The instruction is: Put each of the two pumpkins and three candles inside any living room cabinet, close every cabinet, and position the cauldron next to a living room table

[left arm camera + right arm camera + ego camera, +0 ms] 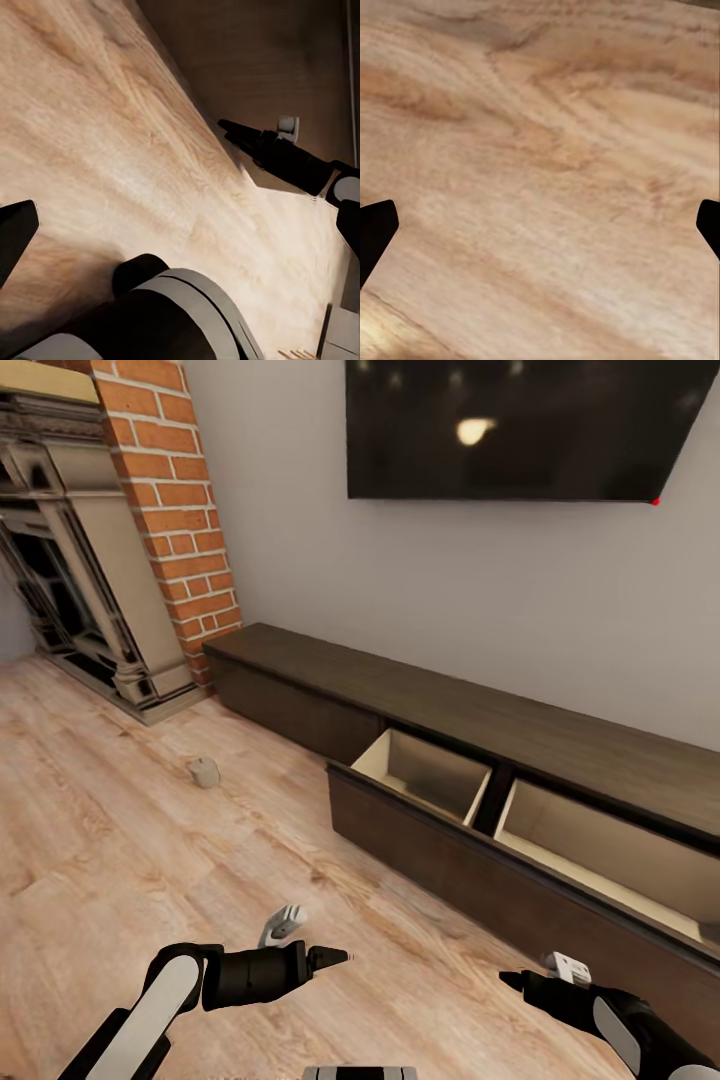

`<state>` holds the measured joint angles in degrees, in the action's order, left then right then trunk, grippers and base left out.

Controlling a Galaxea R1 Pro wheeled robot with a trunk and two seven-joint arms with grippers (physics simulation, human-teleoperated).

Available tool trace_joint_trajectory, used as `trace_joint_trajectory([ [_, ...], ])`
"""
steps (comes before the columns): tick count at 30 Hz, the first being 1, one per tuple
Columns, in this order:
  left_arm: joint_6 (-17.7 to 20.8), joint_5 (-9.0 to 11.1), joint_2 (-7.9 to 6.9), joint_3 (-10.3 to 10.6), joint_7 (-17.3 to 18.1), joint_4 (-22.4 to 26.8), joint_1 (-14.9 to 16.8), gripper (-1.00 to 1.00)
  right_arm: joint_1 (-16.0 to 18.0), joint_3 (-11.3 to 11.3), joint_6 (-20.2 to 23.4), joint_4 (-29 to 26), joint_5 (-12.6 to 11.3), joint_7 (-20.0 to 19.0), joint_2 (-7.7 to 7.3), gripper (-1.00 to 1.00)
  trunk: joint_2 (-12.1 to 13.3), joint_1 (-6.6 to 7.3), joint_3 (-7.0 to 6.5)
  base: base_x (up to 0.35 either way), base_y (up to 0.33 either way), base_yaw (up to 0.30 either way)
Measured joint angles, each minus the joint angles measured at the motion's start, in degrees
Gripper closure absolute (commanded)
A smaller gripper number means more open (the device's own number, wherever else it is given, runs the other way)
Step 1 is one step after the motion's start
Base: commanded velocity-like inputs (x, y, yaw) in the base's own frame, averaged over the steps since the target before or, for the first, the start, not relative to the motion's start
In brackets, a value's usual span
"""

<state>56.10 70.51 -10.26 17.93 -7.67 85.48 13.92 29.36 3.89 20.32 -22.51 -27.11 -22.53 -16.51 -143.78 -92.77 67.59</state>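
Dark-brown cabinet w/ two drawers pulled out, empty. Left gripper & right gripper low over floor, jaws apart, holding nothing. Next: prob. go fetch pumpkins/candles.

Home living room: wall-mounted TV, long low cabinet under it, brick chimney with fireplace, wood floor.

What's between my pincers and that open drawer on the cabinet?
Nothing visible. Bare wooden floor lies between the left pincer, the right pincer and the cabinet. Its open drawer looks empty. A small grey object sits on the floor off to the left, clear of that path.
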Motion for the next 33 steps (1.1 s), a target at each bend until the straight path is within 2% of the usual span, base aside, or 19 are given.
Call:
trace_joint_trajectory([
  [5,0.0,-0.06,-0.21,-0.07,-0.78,0.06,0.0,-1.0,0.0,-0.01,0.01,0.0,0.07,0.03,0.28,-1.0,0.0,0.0,0.0,0.0,0.0,0.283],
  [7,0.0,-0.03,-0.14,-0.08,-2.25,0.15,0.03,-1.0,0.0,0.0,0.0,0.0,0.1,0.03,0.33,-1.0,0.0,0.0,0.0,0.0,0.0,0.284],
  [10,0.02,0.05,0.0,-0.14,-6.85,0.31,0.26,-1.0,0.0,0.01,-0.02,0.0,0.15,0.04,0.36,-1.0,0.0,0.0,0.0,0.0,0.0,0.284],
  [12,0.06,0.13,0.06,-0.11,-8.2,0.33,0.6,-1.0,0.0,0.01,-0.03,0.0,0.16,0.04,0.39,-1.0,0.0,0.0,0.0,0.0,0.0,0.284],
  [18,0.12,0.16,0.03,-0.06,-9.2,0.32,1.44,-1.0,0.0,0.01,-0.07,0.0,0.17,0.04,0.42,-1.0,0.08,0.16,-1.32,0.0,0.0,0.264],
  [24,0.21,0.02,-0.35,0.01,-9.3,0.24,2.07,-1.0,-0.02,-0.05,-0.15,-0.02,0.05,0.11,0.53,-1.0,0.16,0.31,-2.65,0.0,0.0,0.059],
  [30,0.2,-0.07,-0.58,0.01,-9.45,0.25,2.19,-1.0,-0.02,0.25,-4.29,0.87,0.23,0.2,0.83,-1.0,0.24,0.47,-3.98,0.0,0.0,0.004],
  [33,0.22,-0.05,-0.54,-0.06,-12.07,0.25,2.2,-1.0,-0.02,0.98,-4.89,1.21,0.55,0.27,0.92,-1.0,0.28,0.54,-4.65,0.0,0.0,0.0],
])
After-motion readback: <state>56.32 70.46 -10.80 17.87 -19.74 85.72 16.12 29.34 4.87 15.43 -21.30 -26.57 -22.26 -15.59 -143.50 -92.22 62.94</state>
